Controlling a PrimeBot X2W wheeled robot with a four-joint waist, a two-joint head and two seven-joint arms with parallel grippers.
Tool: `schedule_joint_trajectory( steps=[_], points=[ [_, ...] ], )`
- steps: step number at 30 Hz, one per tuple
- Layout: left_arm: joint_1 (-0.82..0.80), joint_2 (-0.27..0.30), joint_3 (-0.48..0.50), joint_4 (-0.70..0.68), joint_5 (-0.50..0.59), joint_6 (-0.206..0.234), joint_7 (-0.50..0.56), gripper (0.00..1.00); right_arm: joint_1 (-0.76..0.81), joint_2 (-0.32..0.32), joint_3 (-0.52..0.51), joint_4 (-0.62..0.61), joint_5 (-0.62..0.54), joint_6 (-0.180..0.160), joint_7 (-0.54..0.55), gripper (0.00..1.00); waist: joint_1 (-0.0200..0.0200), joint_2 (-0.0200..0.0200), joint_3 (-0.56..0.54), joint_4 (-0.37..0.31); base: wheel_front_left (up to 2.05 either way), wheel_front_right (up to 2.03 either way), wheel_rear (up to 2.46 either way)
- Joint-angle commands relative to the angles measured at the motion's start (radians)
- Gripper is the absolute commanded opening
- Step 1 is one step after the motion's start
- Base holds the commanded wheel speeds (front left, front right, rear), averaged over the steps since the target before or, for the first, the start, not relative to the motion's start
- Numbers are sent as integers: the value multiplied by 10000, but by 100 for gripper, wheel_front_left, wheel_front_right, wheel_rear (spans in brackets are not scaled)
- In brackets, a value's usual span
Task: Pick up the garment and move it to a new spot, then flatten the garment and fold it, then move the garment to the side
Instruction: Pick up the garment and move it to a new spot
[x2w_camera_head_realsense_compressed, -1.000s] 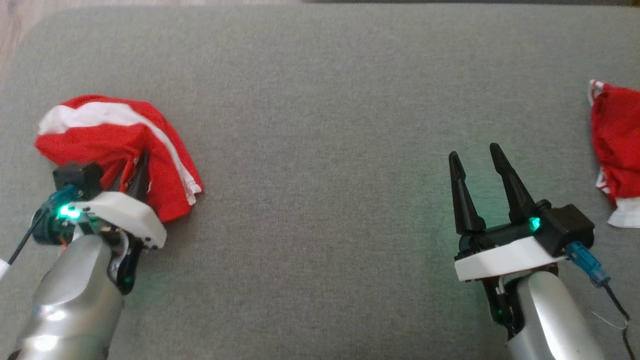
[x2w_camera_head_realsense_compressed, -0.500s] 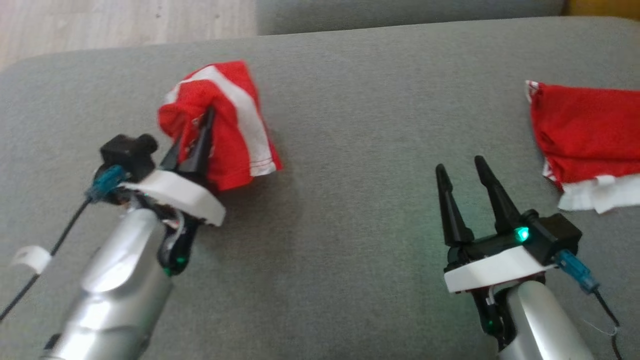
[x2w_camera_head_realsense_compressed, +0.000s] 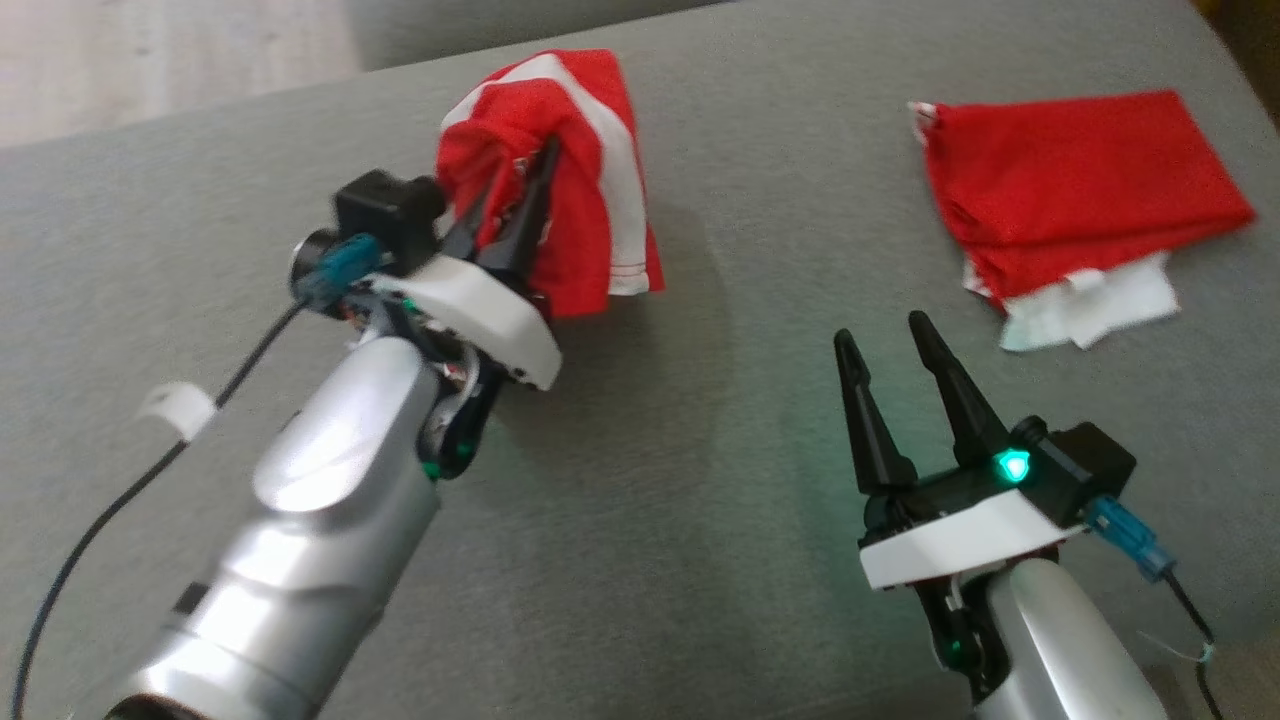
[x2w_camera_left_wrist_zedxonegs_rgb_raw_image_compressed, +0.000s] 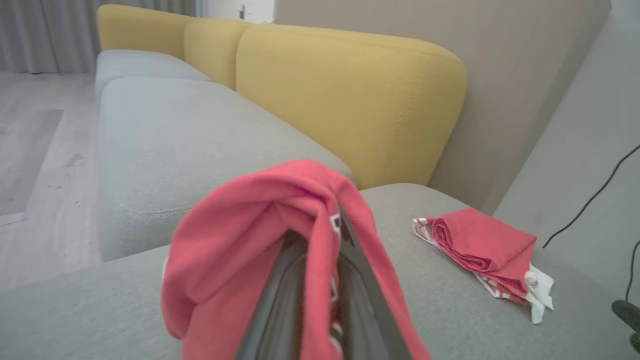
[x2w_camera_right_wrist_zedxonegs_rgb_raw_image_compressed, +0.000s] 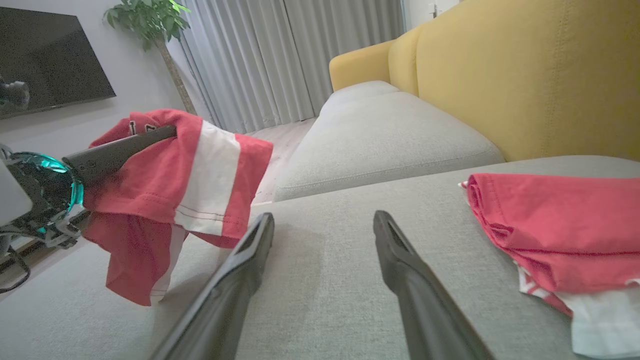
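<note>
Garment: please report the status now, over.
Left gripper shut on red-and-white garment, hanging bunched. Right gripper open, empty. Second red garment folded on cushion, far right, apart.

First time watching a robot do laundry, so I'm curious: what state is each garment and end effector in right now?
Left end effector: shut, gripping fabric.
Right end effector: open, empty.
Red-and-white striped fabric garment: lifted, hanging bunched from left end effector.
Folded red fabric garment: lying on grey sofa cushion.

Looking steeply down from the head onto the grey seat; skimming low from both wrists toward the yellow backrest, all sharing the garment and folded red cloth.
</note>
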Motion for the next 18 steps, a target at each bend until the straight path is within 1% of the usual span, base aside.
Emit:
schedule_joint_trajectory(
  steps=[1,6,7,8,13,18],
  points=[
    [-554,71,180,-172,160,-55,3,0,-449,-24,276,-335,73,-9,-107,100,-1,0,159,-413,0,0,0],
    [-961,-303,-126,586,275,-191,-154,0,-529,-24,392,-300,177,-9,-107,100,-1,0,250,-913,0,0,0],
    [-1048,-351,-130,764,313,-176,-279,36,-534,-24,407,-291,188,-9,-107,100,-1,0,265,-983,0,0,0],
    [-1137,-400,-122,945,354,-147,-440,100,-538,-24,420,-286,197,-9,-107,100,-1,0,279,-1043,0,0,0],
    [-1480,-554,51,1741,415,-56,-1317,100,-515,-24,427,-286,212,-9,-107,100,-1,0,296,-1141,0,0,0],
    [-1417,-405,367,2032,420,-89,-1820,100,-410,-24,228,-234,106,-9,-107,100,-1,0,140,-834,0,0,0]
  ],
)
